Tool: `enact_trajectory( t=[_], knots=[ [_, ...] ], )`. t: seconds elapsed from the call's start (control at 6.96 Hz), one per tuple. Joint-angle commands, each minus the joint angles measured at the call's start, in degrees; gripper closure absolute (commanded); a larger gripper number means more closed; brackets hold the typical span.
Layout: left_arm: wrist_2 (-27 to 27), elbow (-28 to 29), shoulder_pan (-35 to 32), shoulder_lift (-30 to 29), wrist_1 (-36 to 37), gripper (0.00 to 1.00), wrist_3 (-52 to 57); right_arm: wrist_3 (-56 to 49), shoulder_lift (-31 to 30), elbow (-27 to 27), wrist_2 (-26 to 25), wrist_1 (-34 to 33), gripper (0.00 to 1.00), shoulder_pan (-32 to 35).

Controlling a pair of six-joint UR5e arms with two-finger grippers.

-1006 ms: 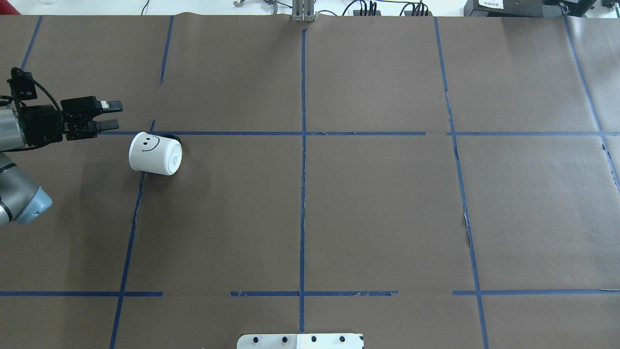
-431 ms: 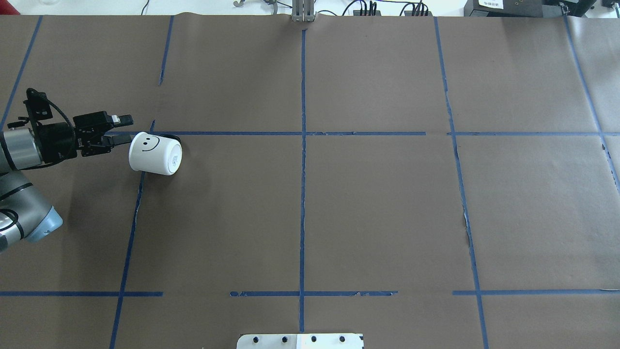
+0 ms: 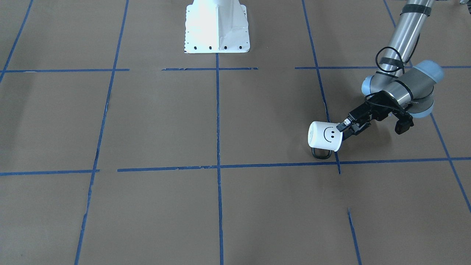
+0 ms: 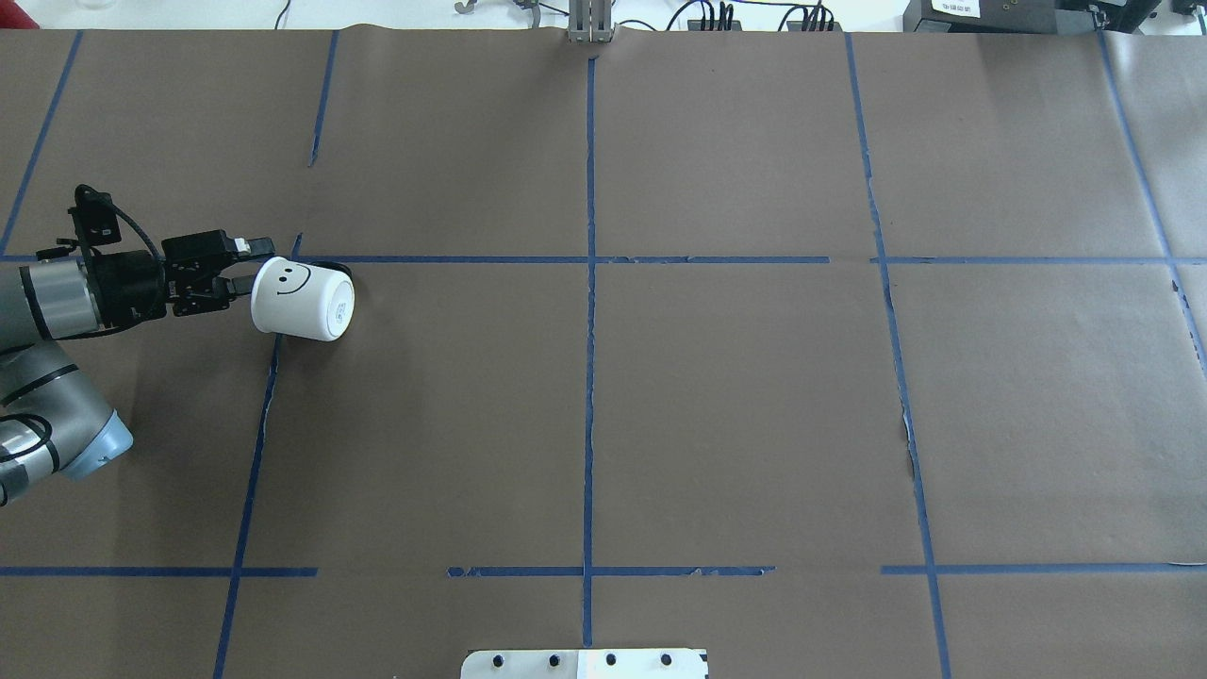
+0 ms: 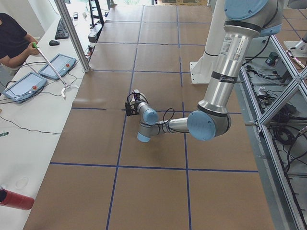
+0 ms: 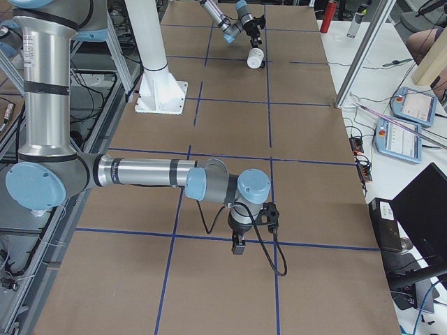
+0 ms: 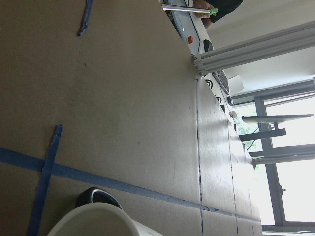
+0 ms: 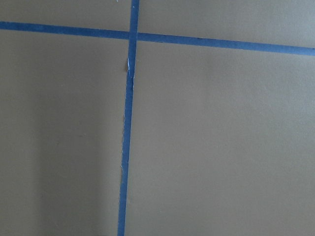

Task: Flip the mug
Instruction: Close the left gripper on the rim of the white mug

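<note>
The white mug (image 4: 302, 300) with the black smiley face lies on its side on the brown table paper at the left, its base toward the table's middle and its black handle (image 3: 320, 153) flat against the paper. It also shows in the front view (image 3: 325, 137) and the left wrist view (image 7: 93, 223). My left gripper (image 4: 247, 264) is open and level with the mug's open end; its fingertips reach the rim. I cannot tell whether one finger is inside. My right gripper (image 6: 238, 246) shows only in the exterior right view, low over bare paper, and I cannot tell its state.
Blue tape lines (image 4: 589, 283) divide the brown paper into squares. The white robot base plate (image 4: 585, 663) sits at the near edge. An operator (image 5: 9, 38) and control pendants (image 5: 24, 86) are at the side bench beyond the table's far edge.
My left gripper has moved right and slightly down in the overhead view, from clear of the mug to its open end. The mug has not moved.
</note>
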Motion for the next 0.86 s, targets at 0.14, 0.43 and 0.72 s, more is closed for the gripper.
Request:
enact_trajectory(
  t=[0.14, 0.43, 0.72],
  knots=[
    [0.0, 1.5, 1.5, -1.1, 0.1, 0.03, -0.1, 0.0, 0.0, 0.1, 0.0, 0.0, 0.00, 0.0],
    [0.0, 1.9, 2.0, -1.0, 0.1, 0.91, 0.0, 0.0, 0.0, 0.1, 0.0, 0.0, 0.00, 0.0],
    [-0.1, 1.4, 2.2, -1.1, 0.1, 1.00, 0.0, 0.0, 0.0, 0.1, 0.0, 0.0, 0.00, 0.0]
  ],
)
